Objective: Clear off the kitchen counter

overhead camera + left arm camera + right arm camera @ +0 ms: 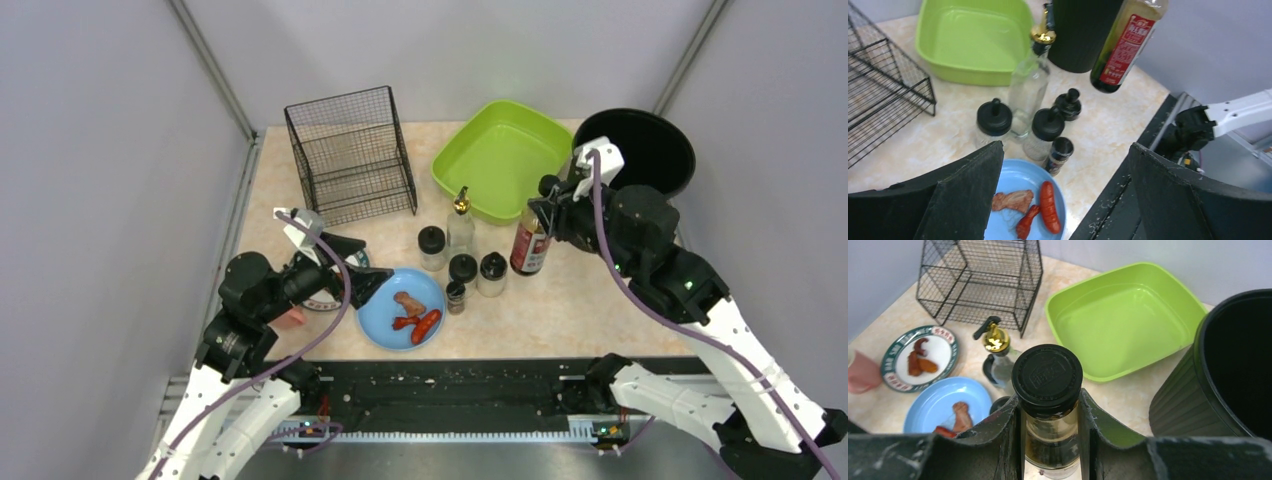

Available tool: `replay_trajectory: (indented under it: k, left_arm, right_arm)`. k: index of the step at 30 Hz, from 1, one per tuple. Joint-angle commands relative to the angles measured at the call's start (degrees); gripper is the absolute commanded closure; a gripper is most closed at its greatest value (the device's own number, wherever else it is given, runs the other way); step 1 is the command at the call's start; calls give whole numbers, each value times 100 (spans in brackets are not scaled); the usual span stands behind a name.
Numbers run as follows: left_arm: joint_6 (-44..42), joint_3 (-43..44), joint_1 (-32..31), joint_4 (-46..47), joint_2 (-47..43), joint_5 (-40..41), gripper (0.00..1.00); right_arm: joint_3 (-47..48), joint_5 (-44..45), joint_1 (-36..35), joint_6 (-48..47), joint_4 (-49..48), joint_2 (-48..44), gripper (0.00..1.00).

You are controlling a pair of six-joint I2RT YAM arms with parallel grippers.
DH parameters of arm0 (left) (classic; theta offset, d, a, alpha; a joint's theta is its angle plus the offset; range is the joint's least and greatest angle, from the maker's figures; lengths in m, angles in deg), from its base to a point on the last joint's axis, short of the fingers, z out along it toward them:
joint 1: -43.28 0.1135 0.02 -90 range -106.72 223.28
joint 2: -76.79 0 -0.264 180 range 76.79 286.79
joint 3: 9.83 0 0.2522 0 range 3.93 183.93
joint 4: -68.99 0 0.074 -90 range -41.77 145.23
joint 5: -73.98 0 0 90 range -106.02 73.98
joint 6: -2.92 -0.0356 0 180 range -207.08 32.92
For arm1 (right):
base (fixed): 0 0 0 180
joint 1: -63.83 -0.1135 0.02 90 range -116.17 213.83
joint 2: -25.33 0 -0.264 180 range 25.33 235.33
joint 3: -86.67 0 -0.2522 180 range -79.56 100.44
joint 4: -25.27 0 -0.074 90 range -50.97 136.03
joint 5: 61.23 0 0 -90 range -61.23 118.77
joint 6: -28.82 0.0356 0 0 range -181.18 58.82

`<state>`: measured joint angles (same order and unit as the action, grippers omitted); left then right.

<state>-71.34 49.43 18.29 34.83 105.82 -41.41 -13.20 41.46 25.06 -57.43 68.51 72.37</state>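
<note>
Kitchen counter: big peach top, lies under both grippers. Left gripper: fingers spread wide, holding nothing, hangs over near-left part of counter, above left edge of blue plate. Right gripper: fingers squeezed on neck of dark sauce bottle, over far-right part of counter, near black bin.
</note>
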Motion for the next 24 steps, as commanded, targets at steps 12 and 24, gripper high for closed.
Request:
replay_trajectory:
  k: [12, 24]
  left_arm:
    - [1101, 144, 5, 1891, 405, -1757, 1]
    - [1086, 224, -7, 2242, 895, -2011, 1]
  right_arm:
    - [2172, -2695, -152, 616, 832, 1053, 100]
    - [2987, -2696, -1376, 571, 545, 2127, 100]
